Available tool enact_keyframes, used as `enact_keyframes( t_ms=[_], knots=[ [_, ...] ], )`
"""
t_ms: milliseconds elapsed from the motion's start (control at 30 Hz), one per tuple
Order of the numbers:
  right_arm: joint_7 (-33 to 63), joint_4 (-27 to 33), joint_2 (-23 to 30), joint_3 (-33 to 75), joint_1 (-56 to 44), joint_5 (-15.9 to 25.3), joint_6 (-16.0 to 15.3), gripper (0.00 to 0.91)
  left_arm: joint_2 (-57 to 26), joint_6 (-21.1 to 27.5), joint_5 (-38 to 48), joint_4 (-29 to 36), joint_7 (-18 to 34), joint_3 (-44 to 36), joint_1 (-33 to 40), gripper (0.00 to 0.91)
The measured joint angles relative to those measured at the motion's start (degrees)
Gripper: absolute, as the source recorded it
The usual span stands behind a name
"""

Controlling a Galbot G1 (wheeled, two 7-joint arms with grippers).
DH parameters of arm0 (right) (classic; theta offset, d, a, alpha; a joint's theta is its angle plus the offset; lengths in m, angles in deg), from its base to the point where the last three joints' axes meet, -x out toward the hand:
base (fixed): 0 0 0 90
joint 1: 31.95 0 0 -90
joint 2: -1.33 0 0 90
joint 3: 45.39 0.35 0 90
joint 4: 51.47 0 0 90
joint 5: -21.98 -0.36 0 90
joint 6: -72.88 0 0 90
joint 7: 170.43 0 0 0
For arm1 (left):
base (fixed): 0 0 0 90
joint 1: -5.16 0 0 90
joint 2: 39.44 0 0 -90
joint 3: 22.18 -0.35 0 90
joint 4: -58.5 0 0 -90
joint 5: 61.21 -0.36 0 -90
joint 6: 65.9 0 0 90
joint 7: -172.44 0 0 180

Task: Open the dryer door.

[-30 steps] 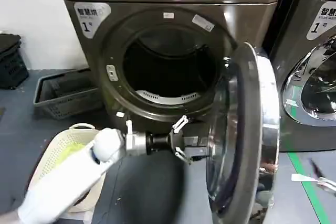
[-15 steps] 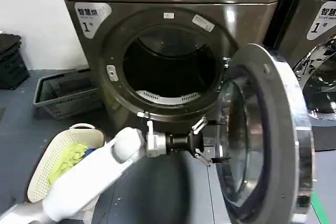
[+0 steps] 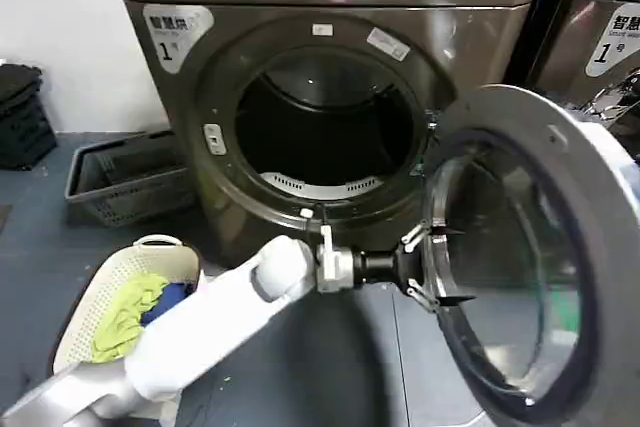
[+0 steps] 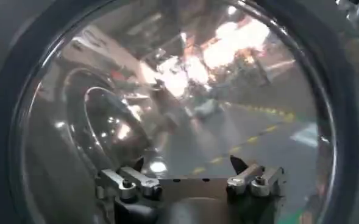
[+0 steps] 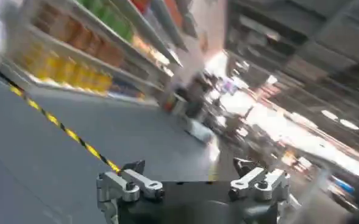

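1. Large round porthole dryer door (image 3: 530, 257) with dark glass centre and wide rim: swung well open on the right of the brown-grey dryer body (image 3: 330, 97), inner face turned toward the head camera. Wider than 0.5 s ago, and much wider than 1.0 s ago, when seen nearly edge-on with the chrome rim showing.
2. Dark round drum opening (image 3: 325, 127): fully exposed, pale perforated strip visible low inside. Unchanged across the three head frames.
3. Left gripper (image 3: 432, 267): on the white arm reaching in from lower left, fingers spread apart, tips at the inner edge of the door's dark ring, low on its hinge side. Contact looks likely, not certain. Shifted right and slightly up versus 0.5 s ago, tracking the door.
4. Left wrist view: same gripper (image 4: 188, 165) spread wide in front of the door's glass bowl (image 4: 185, 91), nothing between the fingers, room reflections across the glass.
5. Right gripper (image 5: 188, 167): fingers apart, empty, facing grey floor with a yellow-black striped line (image 5: 63, 131) and shelving beyond.
6. White slotted laundry basket (image 3: 120, 307) with green and blue cloth: on the floor lower left, well apart from the door. Grey crate (image 3: 125, 182) behind it, beside the dryer. Both unmoved.
7. Second, darker machine (image 3: 600, 37): at right edge, behind the open door.
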Motion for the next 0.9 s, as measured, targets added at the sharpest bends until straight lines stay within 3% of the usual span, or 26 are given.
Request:
enact_keyframes(
  t_ms=[200,900],
  knots=[
    [0.69,1.1,1.41,2.21,0.55,0.8,-1.57,0.907,3.74,-0.51,-0.76,-3.67,0.66,-1.32,1.4,0.907],
    [1.24,-2.15,1.37,4.06,0.92,0.32,-1.44,0.907,16.44,1.47,-3.57,-16.0,3.75,-3.05,5.36,0.907]
  ],
)
